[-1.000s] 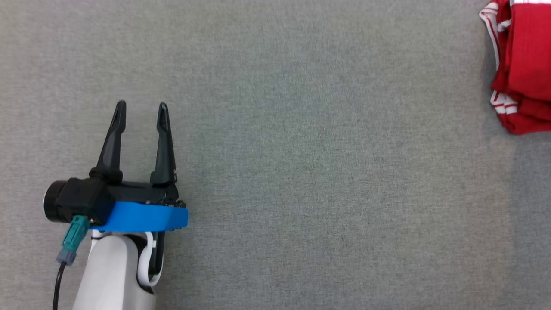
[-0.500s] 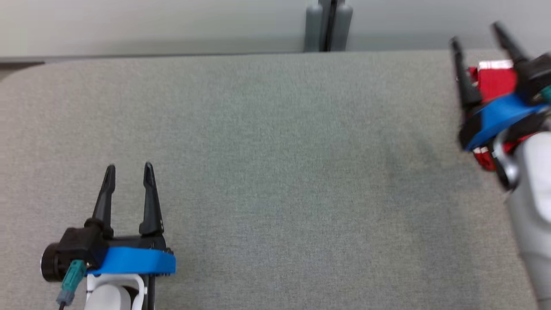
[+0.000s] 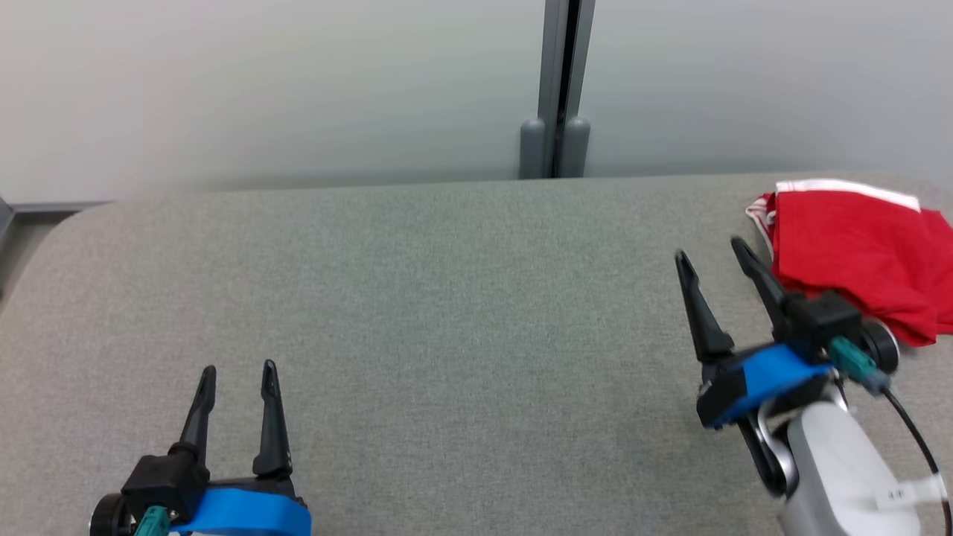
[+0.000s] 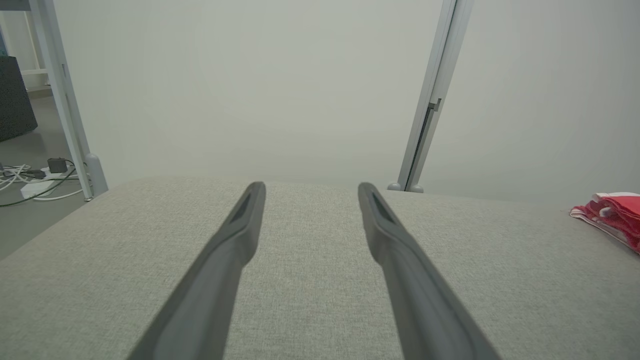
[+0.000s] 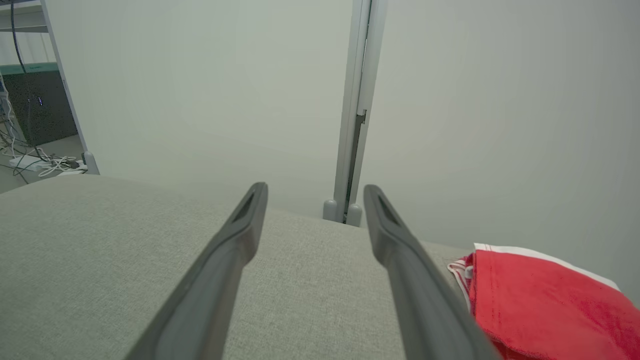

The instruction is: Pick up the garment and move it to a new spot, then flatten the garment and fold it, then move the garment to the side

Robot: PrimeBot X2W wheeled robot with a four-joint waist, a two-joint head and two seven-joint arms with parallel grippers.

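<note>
Grey woven fabric covers the desk [image 3: 447,313], backed by a pale partition wall [image 3: 298,82] with a grey post [image 3: 557,89] at its middle. Toward the desk's far right lies the red garment [image 3: 849,253], white-trimmed and gathered into a compact folded stack, its edge running out of the head view's right side. Just beside it, on its inner side, hovers the right pincer [image 3: 709,250], fingers parted and gripping nothing, angled toward the desk's back edge rather than at the cloth. I judge it has little left to do with the garment, since the bundle looks folded and already set aside. Well apart, at the near left, the left pincer [image 3: 239,368] hangs released too, empty, pointing across bare fabric and clear of the work.
</note>
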